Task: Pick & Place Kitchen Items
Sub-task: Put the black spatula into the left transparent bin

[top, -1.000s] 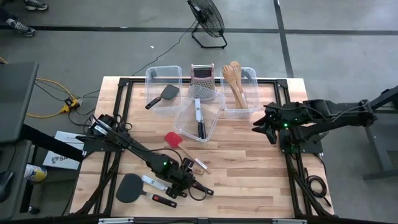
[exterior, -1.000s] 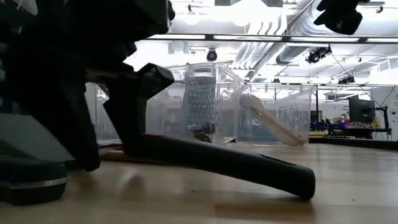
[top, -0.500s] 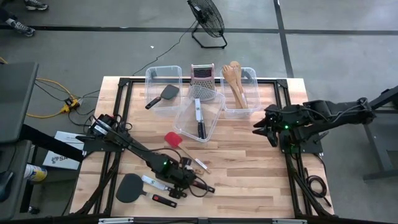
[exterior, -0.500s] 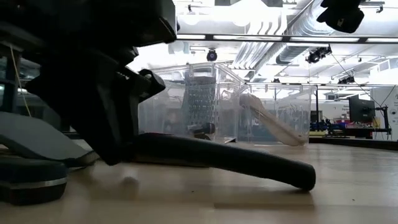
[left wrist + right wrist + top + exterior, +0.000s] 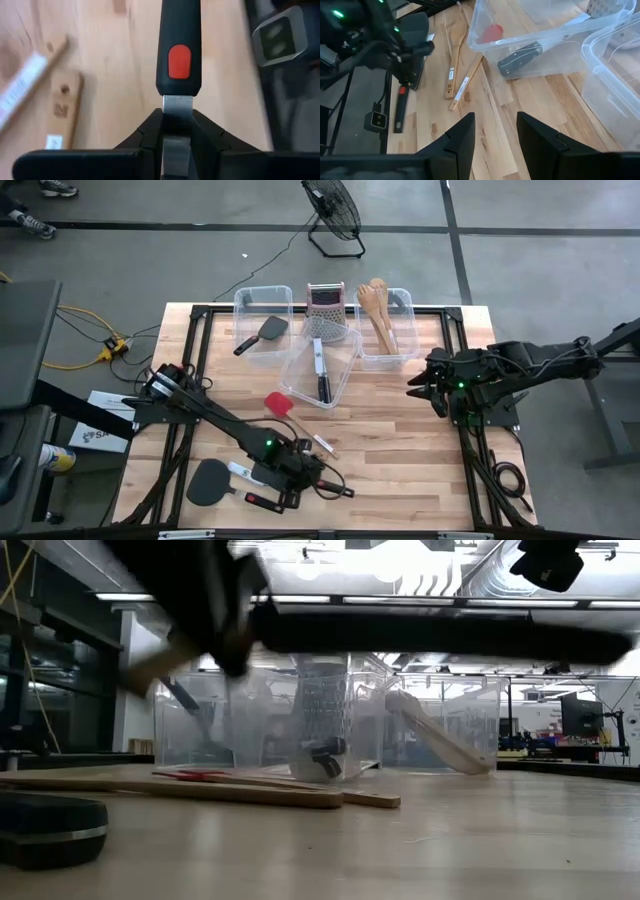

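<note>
My left gripper (image 5: 303, 477), near the table's front edge, is shut on a black-handled steel utensil. The handle (image 5: 179, 45) bears a red oval. In the low view the handle (image 5: 430, 635) hangs level, well above the wood, to the right of the gripper (image 5: 215, 600). The utensil's other end is hidden behind the gripper. My right gripper (image 5: 425, 385) waits raised at the table's right edge. It is open (image 5: 495, 135), with nothing between its fingers. My left gripper pinches the flat steel part (image 5: 177, 102) just behind the black handle, one finger on each narrow edge. The fingers slant down from the table's left. The handle (image 5: 335, 488) runs on ahead of them toward the right, level and lifted clear of the table.
Three clear bins stand at the far side, holding a black spatula (image 5: 262, 330), a knife (image 5: 320, 375) and wooden spoons (image 5: 380, 315); behind them stands a grater (image 5: 325, 300). On the wood lie a red spatula (image 5: 278, 403), wooden utensils (image 5: 318, 442), a black spatula (image 5: 210, 480) and a black handle (image 5: 265, 502).
My left gripper has shut on the utensil, then risen and rolled with it. The handle, which slanted down with its free end on the wood, now hangs level and clear of the table.
</note>
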